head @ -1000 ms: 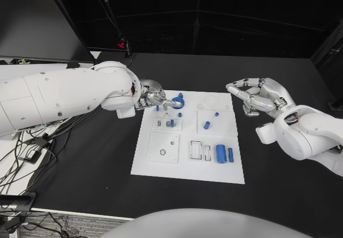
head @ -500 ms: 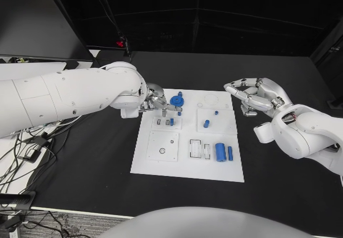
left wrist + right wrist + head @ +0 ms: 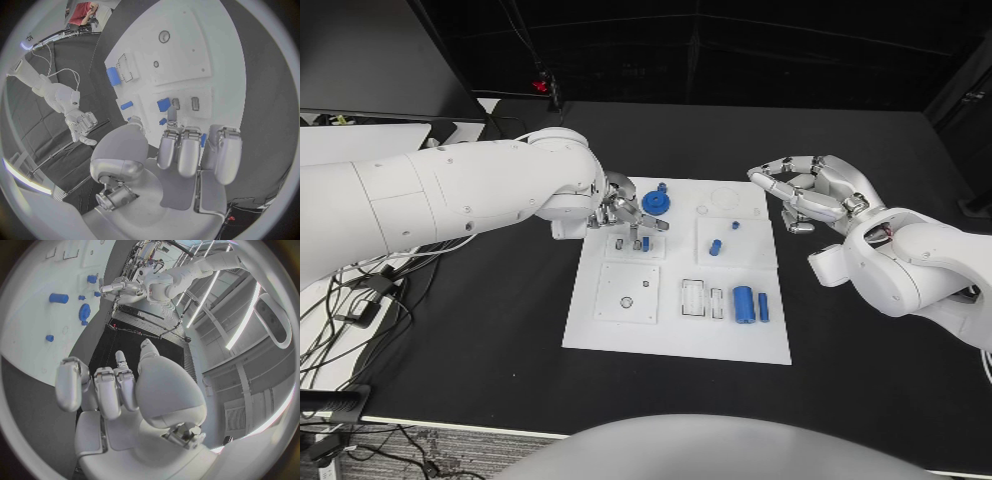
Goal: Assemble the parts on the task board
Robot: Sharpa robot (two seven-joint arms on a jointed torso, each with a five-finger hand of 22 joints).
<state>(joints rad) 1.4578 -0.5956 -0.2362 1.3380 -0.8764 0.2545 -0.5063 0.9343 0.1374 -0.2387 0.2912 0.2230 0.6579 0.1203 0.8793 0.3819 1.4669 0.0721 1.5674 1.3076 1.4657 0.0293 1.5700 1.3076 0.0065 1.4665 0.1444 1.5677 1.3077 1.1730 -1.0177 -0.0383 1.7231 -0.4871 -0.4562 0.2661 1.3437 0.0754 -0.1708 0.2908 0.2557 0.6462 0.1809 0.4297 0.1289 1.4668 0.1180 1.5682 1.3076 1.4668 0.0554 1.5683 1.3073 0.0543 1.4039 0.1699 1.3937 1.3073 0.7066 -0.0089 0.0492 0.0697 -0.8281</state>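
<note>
The white task board point(image 3: 629, 325) lies in the middle of the table. A blue gear point(image 3: 655, 203) sits at its far left, with a small blue peg point(image 3: 664, 187) beyond it. My left hand point(image 3: 620, 212) hovers beside the gear, one finger and the thumb reaching down to a short blue peg point(image 3: 646, 243) point(image 3: 164, 104) next to grey slots. I see nothing held in it. A blue cylinder point(image 3: 744, 302) point(image 3: 113, 76) and a thin blue pin point(image 3: 763, 308) lie near the front right. My right hand point(image 3: 812, 193) hangs loosely curled and empty past the board's far right corner.
Two more blue pegs point(image 3: 715, 247) point(image 3: 734, 225) stand on the board's right half. A square plate with a small hole point(image 3: 627, 294) sits at the front left. Cables point(image 3: 365, 290) trail off the table's left edge. Bare black tabletop point(image 3: 877, 370) surrounds the board.
My left hand has left the blue gear and moved toward me, its fingers now pointing down over the small pegs. The right hand has drifted slightly left.
</note>
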